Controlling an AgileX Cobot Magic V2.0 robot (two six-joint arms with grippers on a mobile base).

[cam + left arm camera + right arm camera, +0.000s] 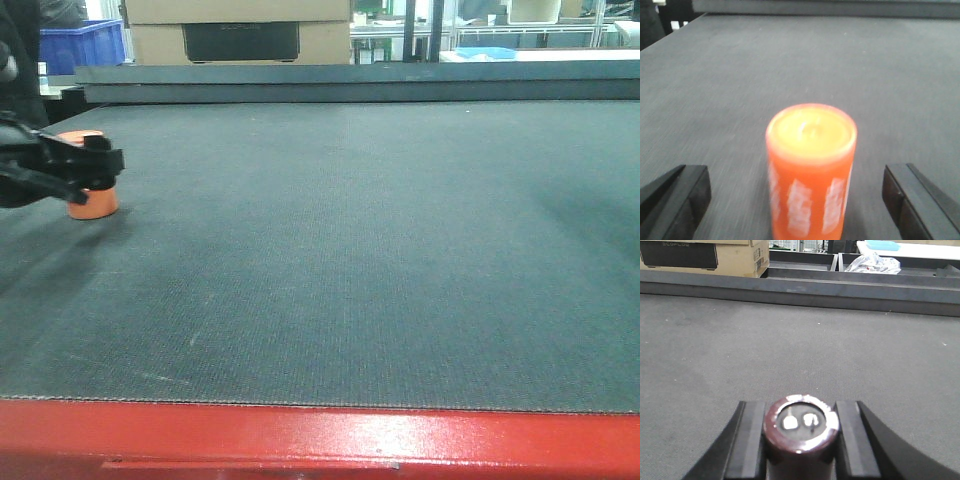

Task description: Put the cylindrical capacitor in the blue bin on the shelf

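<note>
Looking across the grey worktop [380,250], we see our left claw [796,202] spread wide, its 2 fingers [675,200] either side of an upright orange capacitor [811,150] and clear of it. Our right claw [800,445] is clamped on a dark cylindrical capacitor [801,422], 2 terminals [811,419] showing on top. The orange one stands on the worktop, far left.

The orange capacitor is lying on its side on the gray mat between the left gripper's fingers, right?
No. The orange capacitor stands upright on the gray mat, between the fingers of the left gripper. The left wrist view shows its round top facing up.
</note>
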